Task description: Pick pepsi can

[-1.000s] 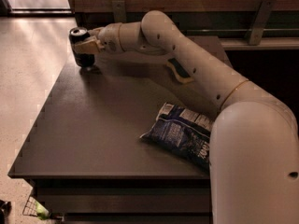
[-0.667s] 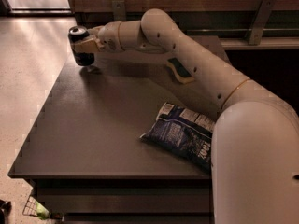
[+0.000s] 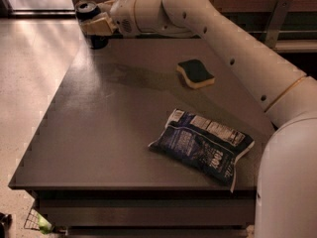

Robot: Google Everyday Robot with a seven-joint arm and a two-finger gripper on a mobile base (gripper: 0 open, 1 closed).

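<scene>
the small upright dark navy-blue drink can with a silver top rim, the pepsi can [image 3: 87, 8], is held up over the far left corner of the dark grey tabletop [image 3: 109, 133]. its top faces up and what it holds cannot be seen. the claw [image 3: 94, 26] has it in hand: the tan fingers are drawn in tight across the can's middle, so only the rim above and a dark stretch below show. the can's base hangs well clear of the tabletop.

the large flat dark-blue crinkled snack bag [image 3: 200, 145] lies on its side near the front right of the tabletop, well apart from the can. below the front left corner, a small wire basket [image 3: 32, 221] on the floor holds something green.

a green-topped yellow sponge [image 3: 195, 73] lies between the bag and the far edge, under the long white arm [image 3: 233, 43], which crosses above the right half of the tabletop. nothing stands between the claw and the can.

against the picture from a second ago, the can and claw sit higher and nearer the far edge. the arm has risen, so the sponge, partly hidden under it then, now shows whole. the bag lies where it did.
</scene>
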